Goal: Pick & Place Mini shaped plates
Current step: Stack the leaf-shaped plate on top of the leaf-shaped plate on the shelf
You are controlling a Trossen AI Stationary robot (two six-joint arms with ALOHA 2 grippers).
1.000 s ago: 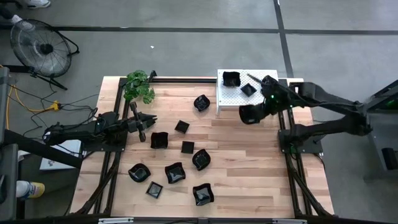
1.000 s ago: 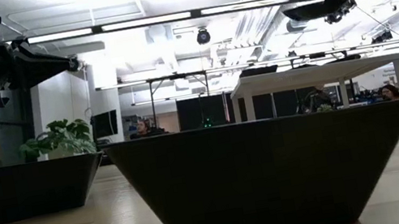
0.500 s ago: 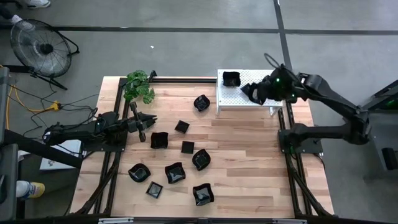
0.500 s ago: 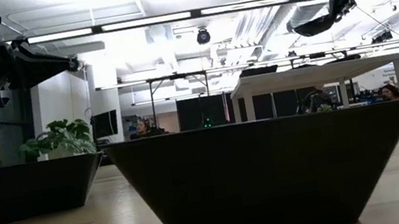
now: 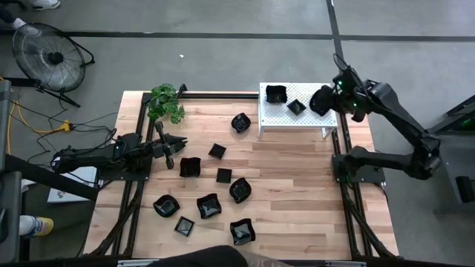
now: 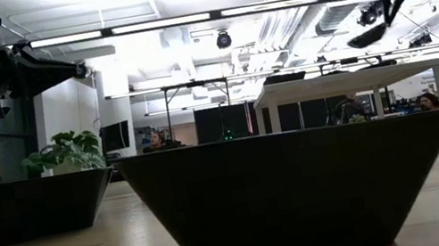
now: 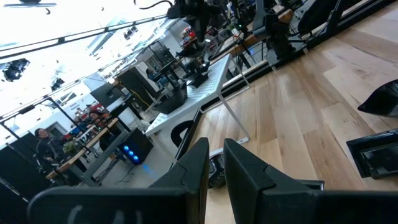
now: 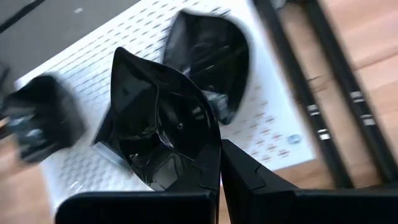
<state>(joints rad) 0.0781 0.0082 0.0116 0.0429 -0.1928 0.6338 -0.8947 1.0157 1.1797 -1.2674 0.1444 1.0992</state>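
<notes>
While no writing is legible, right gripper [image 8: 219, 163] clamps black plate [image 8: 165, 127] above white rack [image 5: 286, 117], left gripper [image 5: 176, 145] nearly closed, empty

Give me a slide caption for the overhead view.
Right end effector carries a black mini plate over the white rack; the left arm waits at the table's left.
</notes>
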